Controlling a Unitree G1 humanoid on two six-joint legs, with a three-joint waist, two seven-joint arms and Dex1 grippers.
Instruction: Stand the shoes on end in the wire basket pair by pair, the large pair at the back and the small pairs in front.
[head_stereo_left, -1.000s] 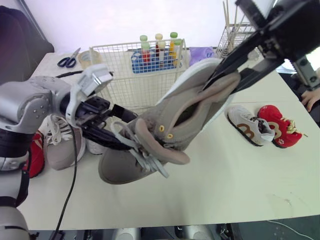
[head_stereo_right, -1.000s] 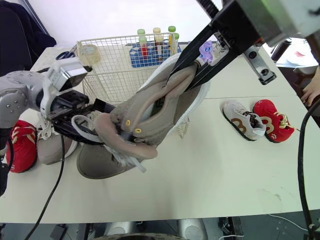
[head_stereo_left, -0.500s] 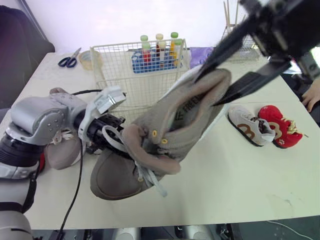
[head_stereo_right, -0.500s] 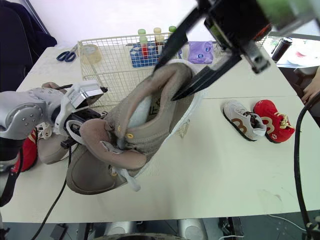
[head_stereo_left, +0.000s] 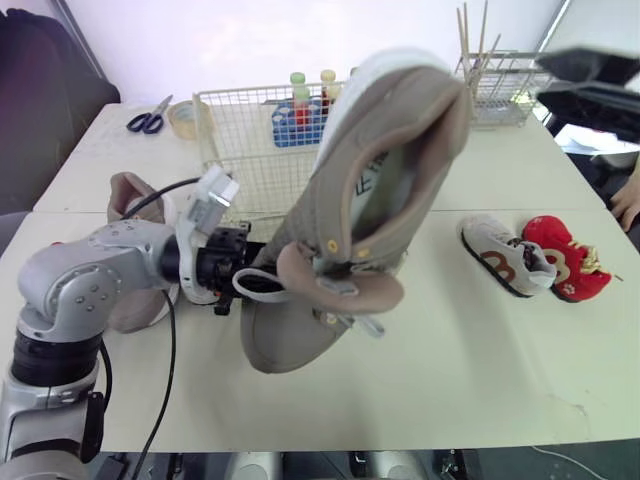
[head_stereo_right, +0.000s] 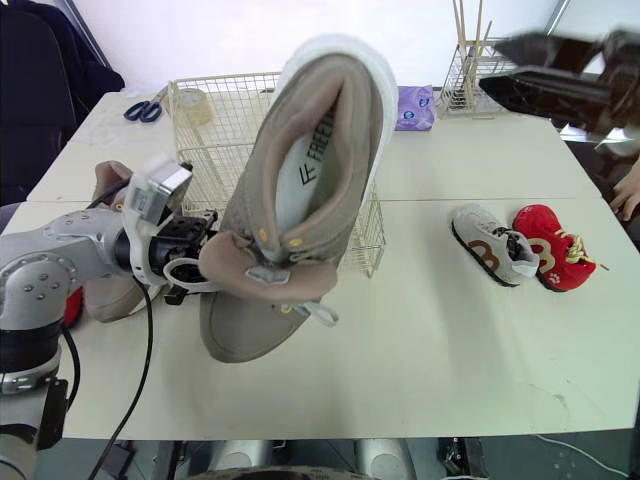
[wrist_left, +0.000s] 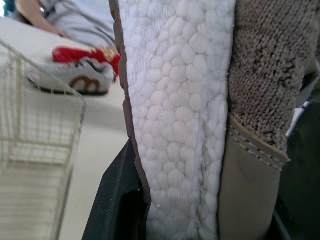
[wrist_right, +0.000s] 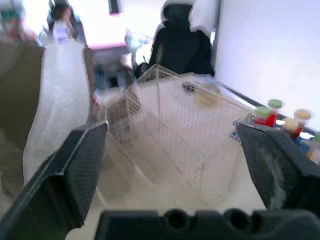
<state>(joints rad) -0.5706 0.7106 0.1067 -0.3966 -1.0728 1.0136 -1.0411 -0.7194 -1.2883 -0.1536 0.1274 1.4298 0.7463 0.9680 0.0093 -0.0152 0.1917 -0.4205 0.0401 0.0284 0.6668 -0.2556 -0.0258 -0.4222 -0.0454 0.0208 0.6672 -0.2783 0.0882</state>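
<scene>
Pale bench (head_stereo_left: 480, 350) runs under everything, with the wire basket (head_stereo_left: 250, 140) at 12 o'clock from where I look down. My left hand (head_stereo_left: 235, 275) is clamped on the large tan shoe (head_stereo_left: 370, 200) low down near its toe. The shoe stands nearly on end, toe down toward the bench and heel up, in front of the basket and outside it. The left wrist view makes the grip plain where the head views do not: the white pebbled sole (wrist_left: 175, 115) sits wedged between my black fingers (wrist_left: 115, 200). That view also catches a person in grey beyond the small shoes.

My right hand (wrist_right: 170, 135) is raised at 2 o'clock from the shoe (a dark blur from the head). Its own wrist view shows the fingers spread wide with nothing between them and the basket beyond.

At 9 o'clock from the held shoe its tan mate (head_stereo_left: 132, 195) lies behind my left arm. At 3 o'clock the small white shoe (head_stereo_left: 503, 255) and small red shoe (head_stereo_left: 565, 258) lie side by side, touching, well apart from the basket.
</scene>
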